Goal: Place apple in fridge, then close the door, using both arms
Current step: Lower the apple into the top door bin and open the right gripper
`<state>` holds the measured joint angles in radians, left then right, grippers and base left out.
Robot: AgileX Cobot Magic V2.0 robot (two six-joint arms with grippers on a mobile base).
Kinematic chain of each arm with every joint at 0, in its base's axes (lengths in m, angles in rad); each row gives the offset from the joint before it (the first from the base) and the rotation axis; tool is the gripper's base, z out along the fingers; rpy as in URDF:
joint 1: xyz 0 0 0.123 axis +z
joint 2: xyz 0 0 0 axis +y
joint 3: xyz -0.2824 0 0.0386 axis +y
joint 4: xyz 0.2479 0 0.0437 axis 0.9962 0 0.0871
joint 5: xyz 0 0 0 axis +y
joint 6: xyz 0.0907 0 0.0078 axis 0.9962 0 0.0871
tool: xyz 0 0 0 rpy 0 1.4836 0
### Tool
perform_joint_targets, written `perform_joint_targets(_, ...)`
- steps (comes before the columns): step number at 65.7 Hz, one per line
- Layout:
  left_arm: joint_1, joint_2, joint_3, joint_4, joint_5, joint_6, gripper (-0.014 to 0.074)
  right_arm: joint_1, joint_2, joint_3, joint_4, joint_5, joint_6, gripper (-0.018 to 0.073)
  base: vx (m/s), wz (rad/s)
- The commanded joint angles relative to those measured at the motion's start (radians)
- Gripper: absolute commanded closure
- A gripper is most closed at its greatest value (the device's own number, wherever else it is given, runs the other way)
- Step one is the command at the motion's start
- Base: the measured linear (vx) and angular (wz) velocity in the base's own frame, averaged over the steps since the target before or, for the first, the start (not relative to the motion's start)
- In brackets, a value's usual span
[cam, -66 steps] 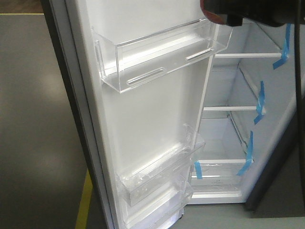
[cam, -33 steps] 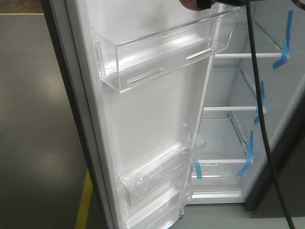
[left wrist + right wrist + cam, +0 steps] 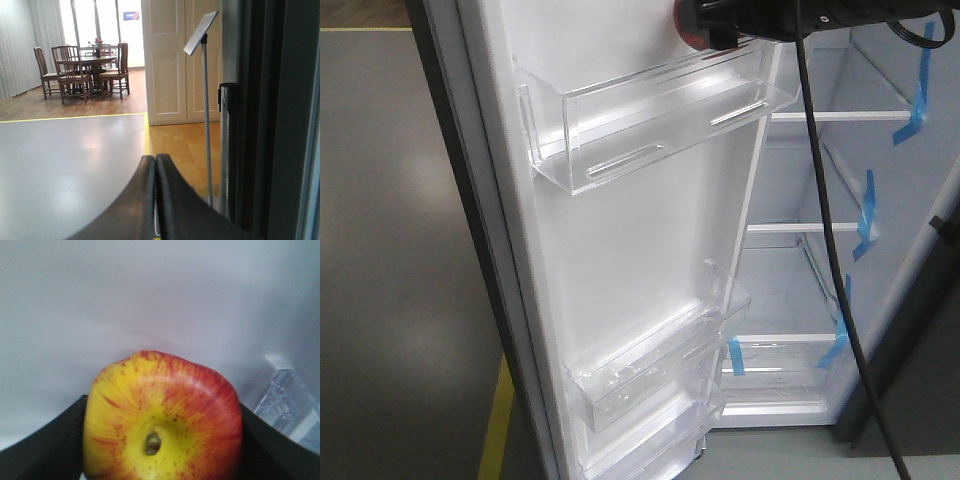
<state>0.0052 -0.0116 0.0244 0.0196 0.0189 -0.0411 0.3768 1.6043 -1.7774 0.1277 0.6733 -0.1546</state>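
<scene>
The fridge [image 3: 800,270] stands open, with a white interior, glass shelves and blue tape strips [image 3: 865,215]. Its door [image 3: 620,230] is swung open towards me and shows the white lining and a clear upper bin [image 3: 650,120]. My right gripper [image 3: 705,22] is at the top edge, above that bin, shut on the apple [image 3: 686,38]. In the right wrist view the red and yellow apple [image 3: 162,415] sits between the black fingers [image 3: 50,450], close to the white lining. My left gripper [image 3: 155,159] is shut and empty, beside a dark grey panel [image 3: 280,120].
Clear lower bins [image 3: 650,370] sit low on the door. A black cable [image 3: 825,230] hangs in front of the fridge opening. A yellow floor line [image 3: 495,420] runs left of the door. A metal sign stand [image 3: 205,100] is near the left gripper; dining chairs stand far behind.
My right arm has moved left along the top of the view with the apple, from in front of the fridge opening to above the door's upper bin. The cable swung with it.
</scene>
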Motion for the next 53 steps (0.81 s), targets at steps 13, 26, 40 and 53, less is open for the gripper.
perform_joint_targets(13,-0.005,-0.016,0.028,-0.001,-0.07,-0.009,0.0602,0.001,-0.039,-0.037,0.01,-0.085,-0.005,0.0073,0.0,0.0)
perform_joint_targets(26,-0.005,-0.016,0.028,-0.001,-0.07,-0.009,0.0602,0.001,-0.045,-0.037,0.01,-0.082,-0.002,-0.0035,0.0,0.0)
perform_joint_targets(40,-0.005,-0.016,0.028,-0.001,-0.07,-0.009,0.0602,0.001,-0.063,-0.037,0.009,-0.051,-0.002,-0.0032,0.0,0.0)
perform_joint_targets(53,-0.005,-0.016,0.028,-0.001,-0.07,-0.009,0.0602,0.001,-0.127,-0.037,0.013,0.066,-0.002,-0.0032,0.0,0.0)
